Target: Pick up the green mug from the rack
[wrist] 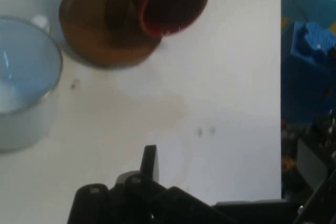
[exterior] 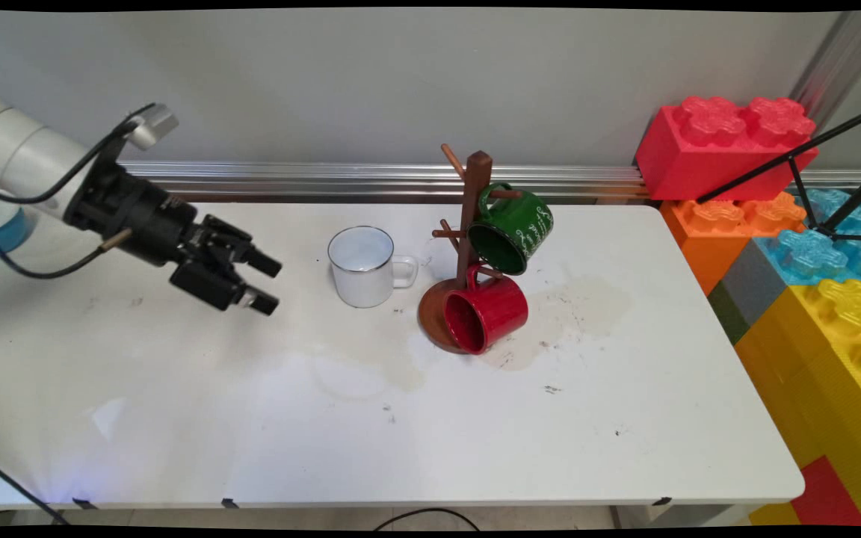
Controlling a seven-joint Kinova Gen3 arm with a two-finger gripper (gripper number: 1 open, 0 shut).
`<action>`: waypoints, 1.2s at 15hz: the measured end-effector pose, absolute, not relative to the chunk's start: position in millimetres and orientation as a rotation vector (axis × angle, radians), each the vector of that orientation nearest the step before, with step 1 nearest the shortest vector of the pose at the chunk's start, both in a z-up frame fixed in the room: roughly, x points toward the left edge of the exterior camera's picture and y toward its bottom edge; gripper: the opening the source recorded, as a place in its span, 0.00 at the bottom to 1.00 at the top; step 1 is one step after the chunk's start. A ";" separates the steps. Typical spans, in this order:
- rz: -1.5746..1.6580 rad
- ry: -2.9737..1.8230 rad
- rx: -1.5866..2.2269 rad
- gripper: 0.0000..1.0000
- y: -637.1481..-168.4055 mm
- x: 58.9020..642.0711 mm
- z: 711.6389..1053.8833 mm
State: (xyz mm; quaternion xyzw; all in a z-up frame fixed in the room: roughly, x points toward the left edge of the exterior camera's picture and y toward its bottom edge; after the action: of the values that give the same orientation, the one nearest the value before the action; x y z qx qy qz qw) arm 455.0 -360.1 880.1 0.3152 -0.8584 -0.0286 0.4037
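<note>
My black gripper [exterior: 269,285] hovers over the left part of the white table [exterior: 176,418], open and holding nothing. It points right, toward a white enamel mug [exterior: 362,267] that stands upright a short way off, handle to the right. Beyond the mug is a brown wooden mug tree [exterior: 473,217]. A green mug [exterior: 511,228] hangs from an upper peg and a red mug [exterior: 485,311] from a low peg, over the round base. The hand view shows one finger [wrist: 149,161] at the bottom, the white mug [wrist: 23,82] at left, and the tree base [wrist: 100,30] with the red mug [wrist: 173,3] at top.
Large toy bricks are stacked past the table's right edge: red [exterior: 722,146] on orange [exterior: 729,224], with blue [exterior: 819,254] and yellow [exterior: 841,336] ones nearer. Thin black tripod legs [exterior: 812,187] cross them. A metal rail [exterior: 326,179] runs along the back. Faint stains mark the tabletop.
</note>
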 end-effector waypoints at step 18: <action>0.152 -2.121 0.854 1.00 -362.3 353.4 905.1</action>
State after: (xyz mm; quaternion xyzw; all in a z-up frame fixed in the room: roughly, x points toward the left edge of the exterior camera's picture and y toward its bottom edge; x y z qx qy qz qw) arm 353.4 -362.3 905.1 0.3397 -0.8431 0.0605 0.4125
